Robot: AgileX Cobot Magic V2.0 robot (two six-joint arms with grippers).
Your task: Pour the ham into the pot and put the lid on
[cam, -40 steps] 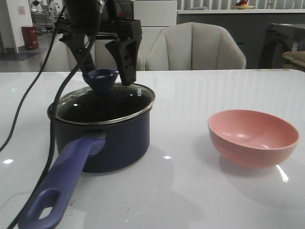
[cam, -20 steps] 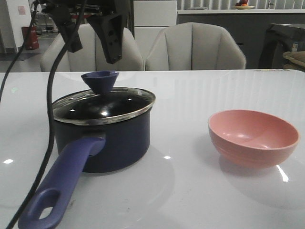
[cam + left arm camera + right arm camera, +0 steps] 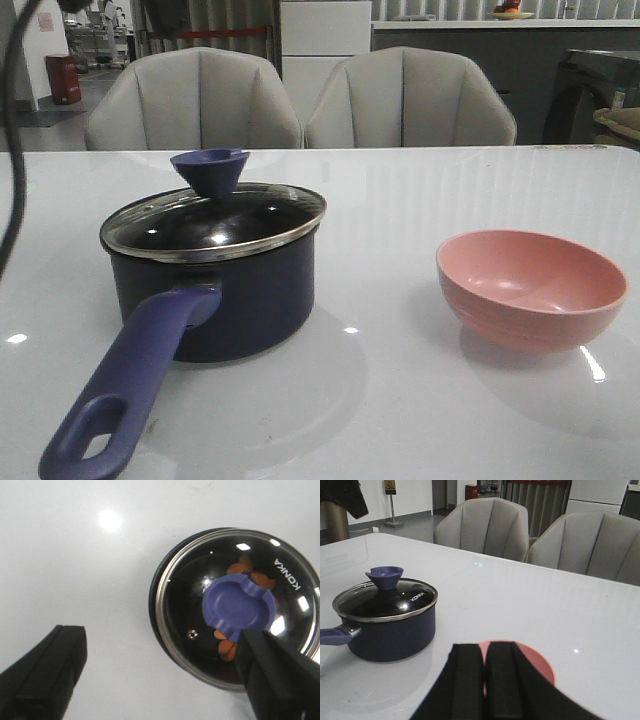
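While lid [image 3: 240, 607] sits below, left end effector [image 3: 160, 675] spread

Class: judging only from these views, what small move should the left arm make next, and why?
Probably just draw the open left gripper clear and park it. The lid sits on the pot, and ham shows through the glass, so the task looks done. The pink bowl is empty.

The left gripper [image 3: 155, 675] has its two fingers spread wide apart; the right gripper [image 3: 485, 680] has its fingers pressed together
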